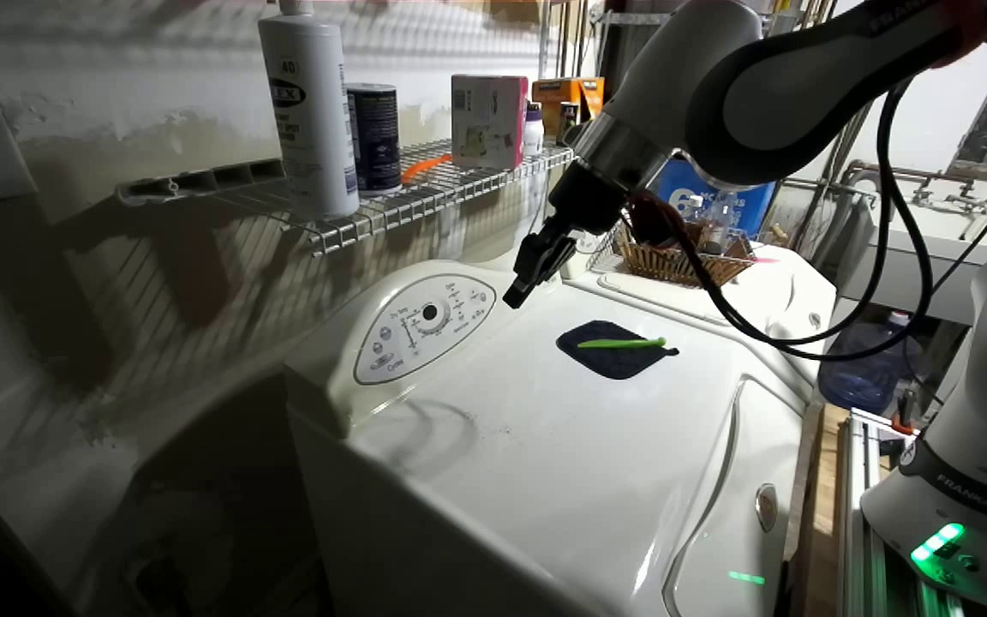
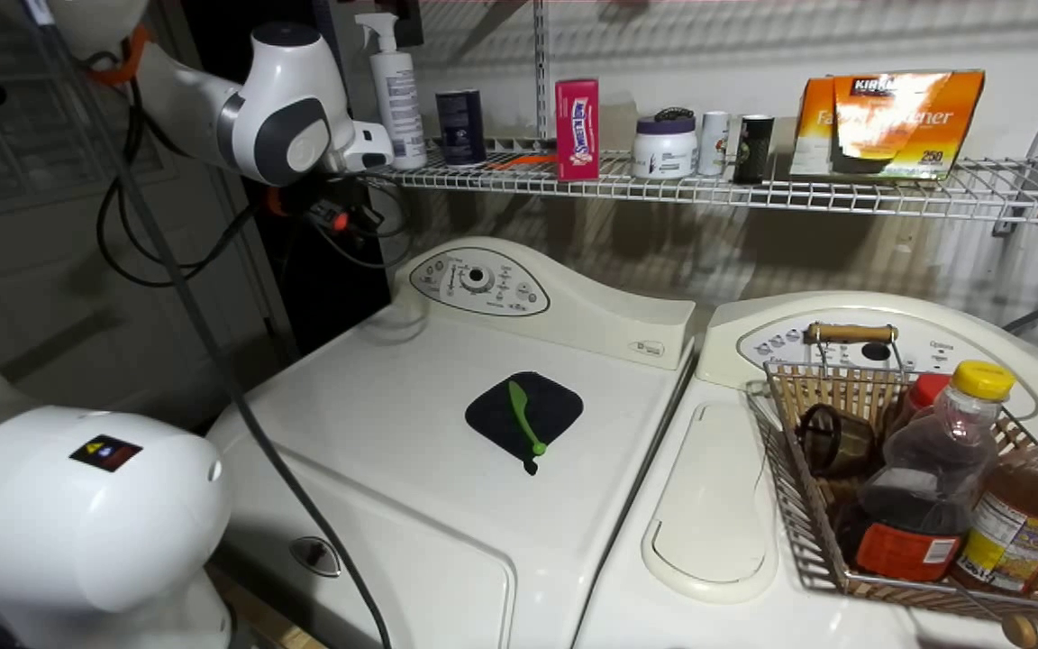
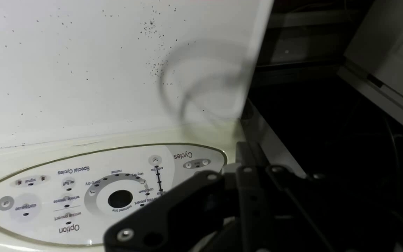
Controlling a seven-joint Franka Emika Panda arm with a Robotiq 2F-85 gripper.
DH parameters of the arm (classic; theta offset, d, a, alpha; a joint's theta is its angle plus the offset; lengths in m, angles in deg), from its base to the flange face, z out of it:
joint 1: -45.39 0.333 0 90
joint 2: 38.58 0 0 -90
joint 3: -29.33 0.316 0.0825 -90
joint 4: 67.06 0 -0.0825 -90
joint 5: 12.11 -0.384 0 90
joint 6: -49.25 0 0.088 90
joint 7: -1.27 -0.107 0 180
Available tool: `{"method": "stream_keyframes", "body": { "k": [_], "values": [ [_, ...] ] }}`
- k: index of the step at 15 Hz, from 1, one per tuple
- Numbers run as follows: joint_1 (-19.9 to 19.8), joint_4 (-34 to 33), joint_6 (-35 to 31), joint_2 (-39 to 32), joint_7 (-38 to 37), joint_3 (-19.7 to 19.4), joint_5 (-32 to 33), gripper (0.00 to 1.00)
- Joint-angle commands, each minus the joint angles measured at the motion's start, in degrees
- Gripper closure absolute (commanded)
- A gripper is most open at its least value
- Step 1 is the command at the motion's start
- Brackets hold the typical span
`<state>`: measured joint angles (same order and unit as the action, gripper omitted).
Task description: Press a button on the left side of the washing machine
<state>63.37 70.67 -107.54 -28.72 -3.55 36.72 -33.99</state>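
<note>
The white washing machine point(image 1: 528, 446) point(image 2: 366, 388) shows in both exterior views. Its oval control panel point(image 1: 425, 364) point(image 2: 441, 281) has a round dark knob and several small buttons. In the wrist view the panel point(image 3: 114, 159) stands upside down, with the "Cycles" label and plus and minus buttons point(image 3: 197, 163) at its right end. My gripper point(image 1: 515, 296) is shut and empty, pointing down in the air. In the wrist view its fingertips point(image 3: 251, 153) appear just past the panel's "Cycles" end, and a finger link hides some buttons. In an exterior view the fingertips are lost against dark background.
A wire shelf point(image 1: 425, 199) point(image 2: 780, 203) with bottles and boxes hangs over the panel. A dark mat point(image 1: 622, 364) point(image 2: 564, 410) with a green utensil point(image 2: 519, 406) lies on the machine top. A second white machine carries a basket point(image 2: 812, 523). A dark gap lies beside the machine.
</note>
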Motion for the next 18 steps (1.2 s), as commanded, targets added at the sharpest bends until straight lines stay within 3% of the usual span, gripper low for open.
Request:
{"method": "stream_keyframes", "body": {
  "k": [1, 4, 8, 13, 18],
  "values": [
    [-1.1, -0.1, 0.1, 0.0, 0.0, 1.1, -0.2, 0.99],
    [-1.1, -0.1, 0.1, 0.0, 0.0, 1.1, -0.3, 0.99],
    [-1.5, -6.0, -1.2, -8.1, -1.8, 2.9, 2.2, 1.00],
    [-3.2, -12.9, -2.8, -17.7, -11.3, 3.5, 12.9, 1.00],
    [-0.4, -20.9, -4.7, -26.4, -21.8, 0.0, 21.3, 1.00]
  ]
}}
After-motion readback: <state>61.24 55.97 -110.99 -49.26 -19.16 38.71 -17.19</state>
